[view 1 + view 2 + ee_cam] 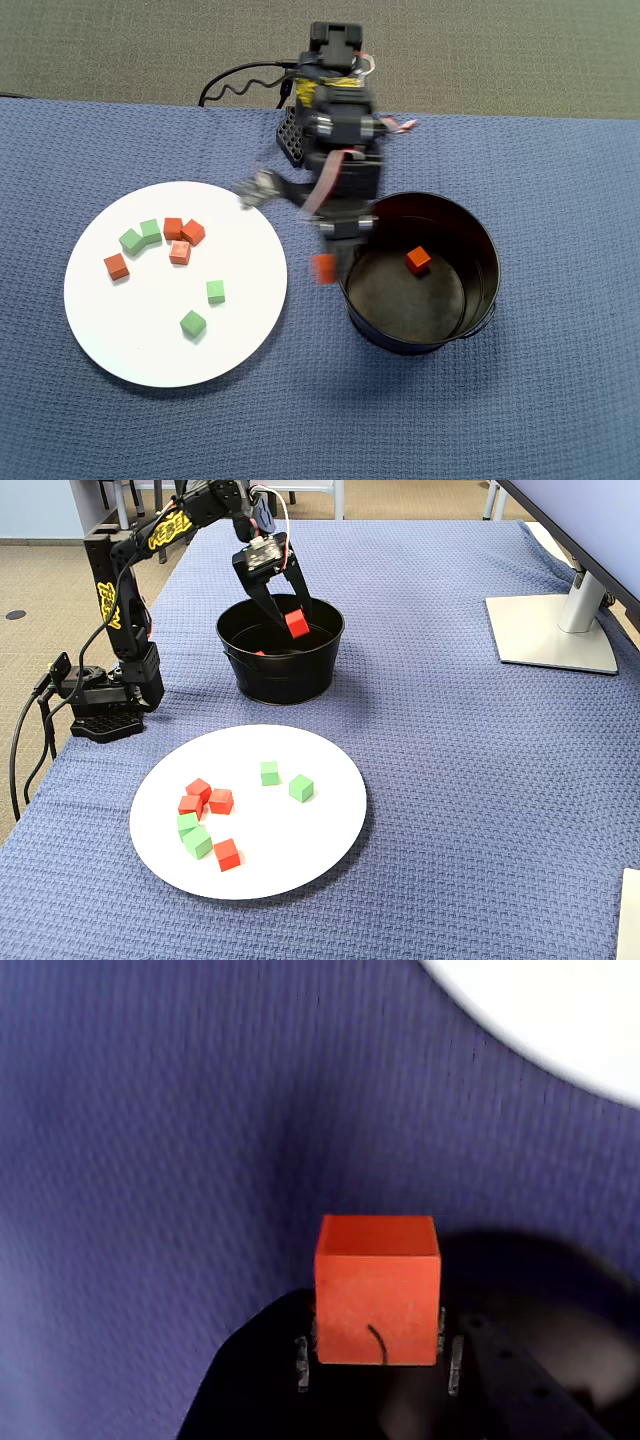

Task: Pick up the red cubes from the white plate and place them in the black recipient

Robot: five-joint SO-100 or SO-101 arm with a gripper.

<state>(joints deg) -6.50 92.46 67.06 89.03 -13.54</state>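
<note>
My gripper [324,268] is shut on a red cube [377,1290] and holds it in the air at the rim of the black bucket [470,300], on the side toward the plate. It also shows in the fixed view [296,625]. One red cube [418,260] lies inside the bucket. The white plate [130,330] lies left of the bucket in the overhead view. Several red cubes lie on it: a cluster of three [180,252] and one apart [116,267]. In the fixed view the plate [320,850] is in front of the bucket [280,685].
Several green cubes lie on the plate, two [131,241] beside the red cluster and two [215,291] nearer the middle. The arm's base [100,715] stands left of the bucket. A monitor stand [555,620] is at the right. A blue cloth [560,200] covers the table.
</note>
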